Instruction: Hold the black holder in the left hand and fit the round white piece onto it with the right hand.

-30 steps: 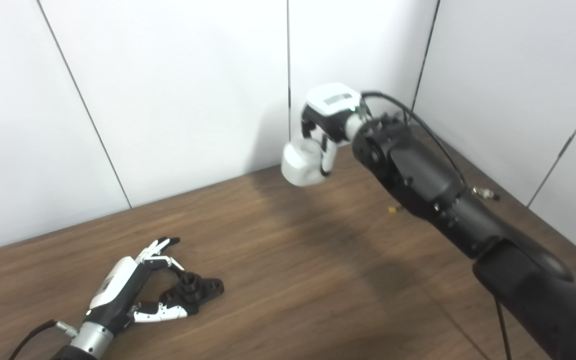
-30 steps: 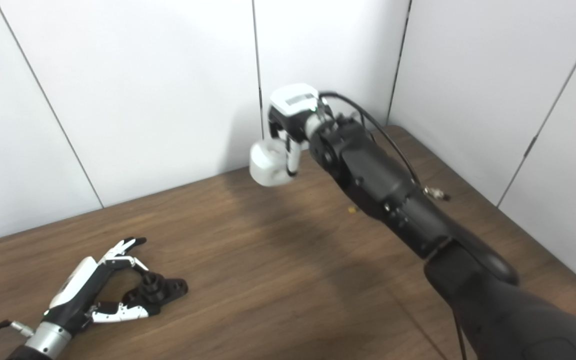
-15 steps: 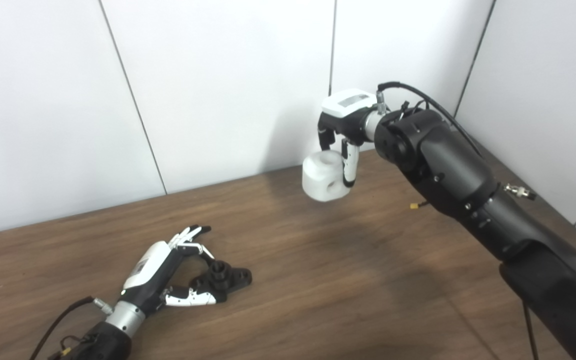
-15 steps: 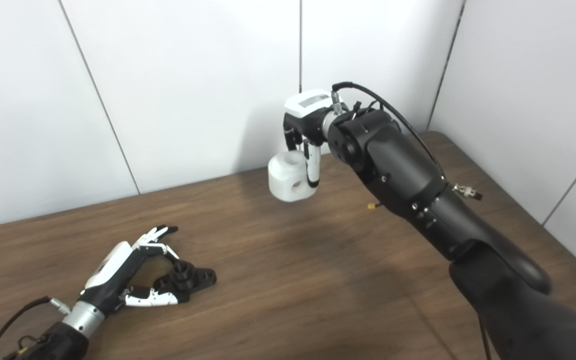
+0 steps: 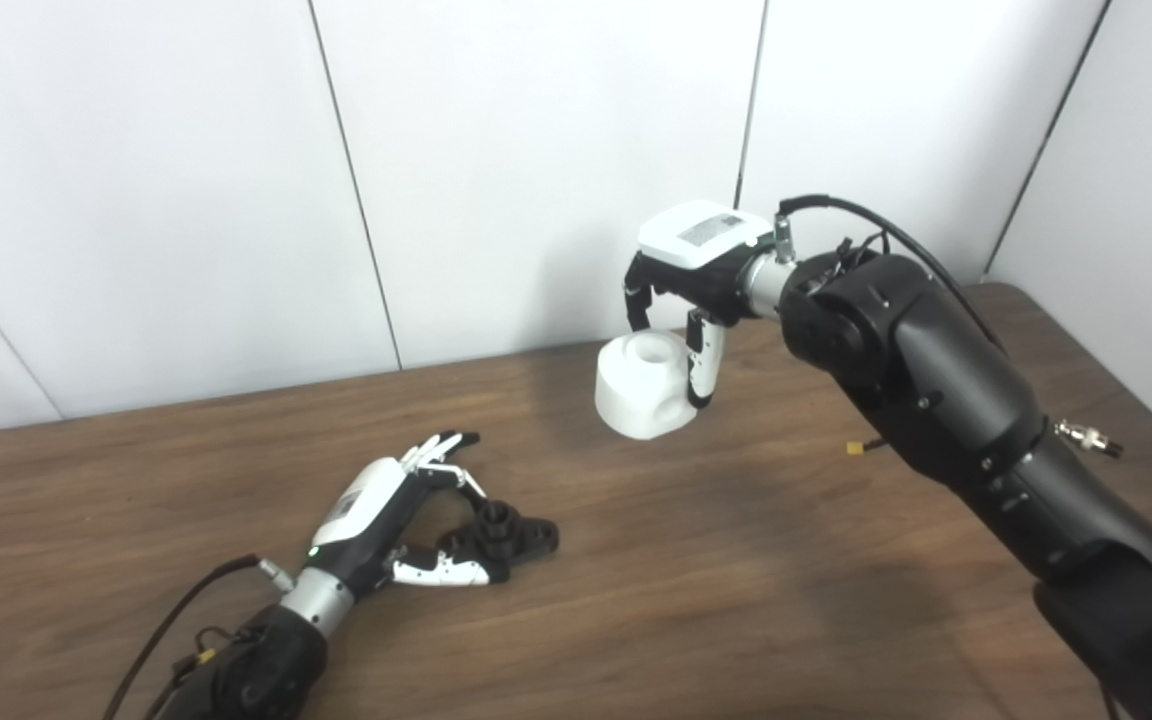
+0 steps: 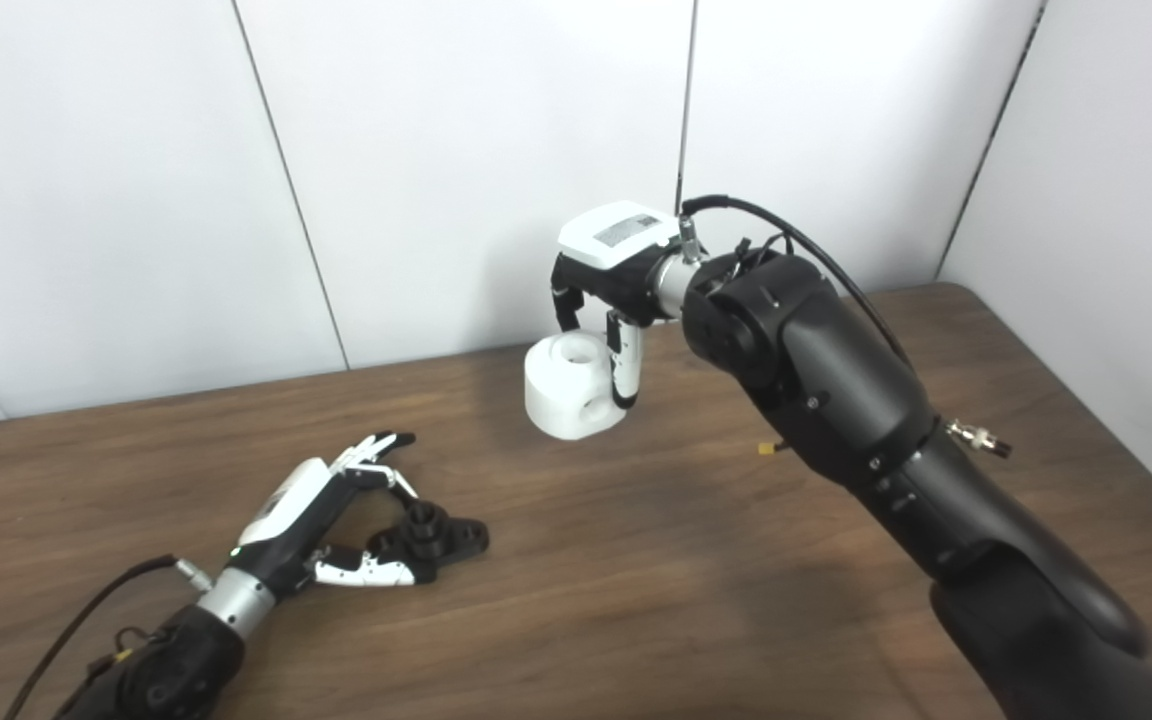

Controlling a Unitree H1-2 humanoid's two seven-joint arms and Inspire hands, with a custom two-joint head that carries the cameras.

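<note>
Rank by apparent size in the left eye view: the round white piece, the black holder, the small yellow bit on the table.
1. round white piece, largest, held off the table in the right hand.
2. black holder, held in the left hand, partly hidden by it, so the gap is unsure.
3. small yellow bit, clearly smallest.

The left hand (image 5: 391, 520) lies low with its forearm stretched forward, fingers (image 5: 441, 448) spread above and thumb below, half-curled around what sits between them. The right hand (image 5: 686, 300) is raised, palm down, wrist bent, fingers curled downward and closed on its load beneath the palm.
</note>
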